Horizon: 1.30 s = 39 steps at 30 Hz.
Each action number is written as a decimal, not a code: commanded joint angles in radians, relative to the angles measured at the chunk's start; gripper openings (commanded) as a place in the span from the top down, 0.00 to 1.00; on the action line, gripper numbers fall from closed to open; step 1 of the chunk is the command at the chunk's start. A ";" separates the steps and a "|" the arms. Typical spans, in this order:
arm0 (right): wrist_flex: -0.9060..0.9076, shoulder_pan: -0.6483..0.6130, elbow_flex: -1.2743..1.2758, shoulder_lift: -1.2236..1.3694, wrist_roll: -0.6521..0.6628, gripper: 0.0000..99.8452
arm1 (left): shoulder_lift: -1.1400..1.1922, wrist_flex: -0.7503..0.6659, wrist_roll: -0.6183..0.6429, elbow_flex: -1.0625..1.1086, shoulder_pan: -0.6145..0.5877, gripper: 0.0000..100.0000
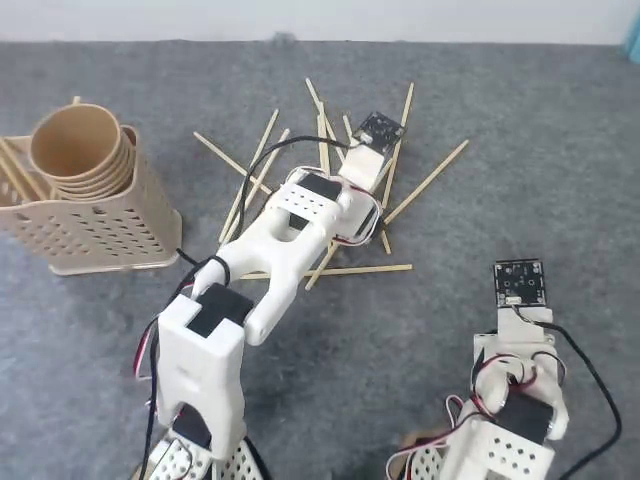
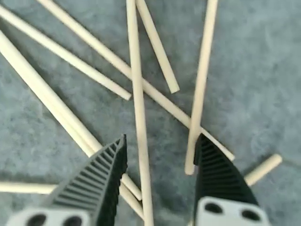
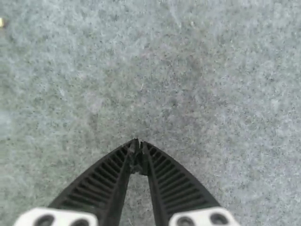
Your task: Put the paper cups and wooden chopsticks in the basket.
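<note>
left hand released astride chopstick; right hand clenched; high view: cups in basket

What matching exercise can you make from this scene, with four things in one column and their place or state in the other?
Things:
1. paper cups
2. loose chopsticks
3. left gripper
4. right gripper

Place or state:
A. shut, above bare carpet
B. stacked in the basket
C. open, above crossed sticks
D. scattered on the carpet

Pairs: 1-B; 2-D; 3-C; 4-A
</note>
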 commanded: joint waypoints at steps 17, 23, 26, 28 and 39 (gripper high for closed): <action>0.002 -0.002 -0.006 -0.016 0.014 0.99 | 0.279 0.344 -0.058 -0.458 -0.029 0.98; 0.002 -0.002 -0.006 -0.016 0.014 0.99 | 0.433 0.606 -0.063 -0.731 -0.046 0.99; 0.002 -0.002 -0.006 -0.016 0.014 0.99 | 0.451 0.733 -0.066 -0.802 -0.048 0.99; 0.002 -0.002 -0.006 -0.016 0.014 0.99 | 0.439 0.799 -0.066 -0.840 -0.051 0.99; 0.001 -0.002 -0.006 -0.016 0.014 0.99 | 0.209 0.898 -0.107 -0.809 -0.114 0.99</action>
